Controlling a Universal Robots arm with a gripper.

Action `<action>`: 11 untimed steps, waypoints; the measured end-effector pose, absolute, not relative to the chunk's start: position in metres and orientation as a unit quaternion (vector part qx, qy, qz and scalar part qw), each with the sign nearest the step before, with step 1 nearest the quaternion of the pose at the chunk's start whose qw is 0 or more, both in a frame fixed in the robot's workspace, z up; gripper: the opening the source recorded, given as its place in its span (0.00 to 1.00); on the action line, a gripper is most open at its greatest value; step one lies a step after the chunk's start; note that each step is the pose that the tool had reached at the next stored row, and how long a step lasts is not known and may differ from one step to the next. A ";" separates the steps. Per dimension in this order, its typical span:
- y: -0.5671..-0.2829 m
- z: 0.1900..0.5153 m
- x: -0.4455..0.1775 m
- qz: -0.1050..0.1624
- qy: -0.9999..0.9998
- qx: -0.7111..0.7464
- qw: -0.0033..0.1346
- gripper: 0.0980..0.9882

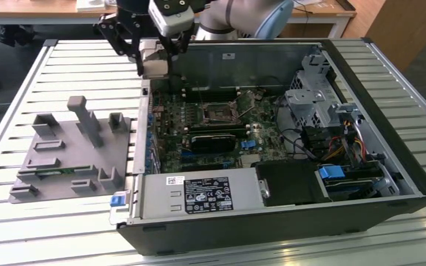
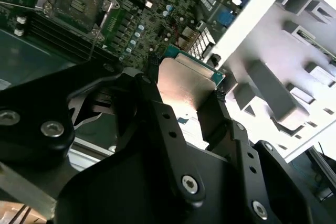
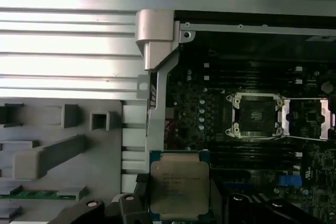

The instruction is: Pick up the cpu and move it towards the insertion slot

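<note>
Your hand (image 2: 186, 98) is clamped on the cpu (image 2: 181, 85), one black finger (image 2: 157, 114) on each side of the chip, whose silver top faces the camera low in the first wrist view (image 3: 180, 187). In the exterior view the hand (image 1: 156, 67) hangs at upper left, over the open computer case's (image 1: 287, 221) left wall beside the grey fixture tray (image 1: 72, 147). The insertion slot (image 1: 217, 112) lies open on the motherboard (image 1: 265, 141), well apart from the chip, right of centre in the first wrist view (image 3: 255, 115).
</note>
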State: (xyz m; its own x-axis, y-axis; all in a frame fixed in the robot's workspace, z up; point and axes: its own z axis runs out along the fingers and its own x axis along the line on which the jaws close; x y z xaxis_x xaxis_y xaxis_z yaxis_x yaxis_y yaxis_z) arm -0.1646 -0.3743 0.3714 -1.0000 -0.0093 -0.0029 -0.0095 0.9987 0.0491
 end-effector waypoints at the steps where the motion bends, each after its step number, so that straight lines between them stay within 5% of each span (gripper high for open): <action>1: -0.374 0.371 -0.161 0.025 1.000 -0.005 0.001 0.50; 11: -0.364 0.369 -0.128 0.025 1.000 -0.005 0.001 0.50</action>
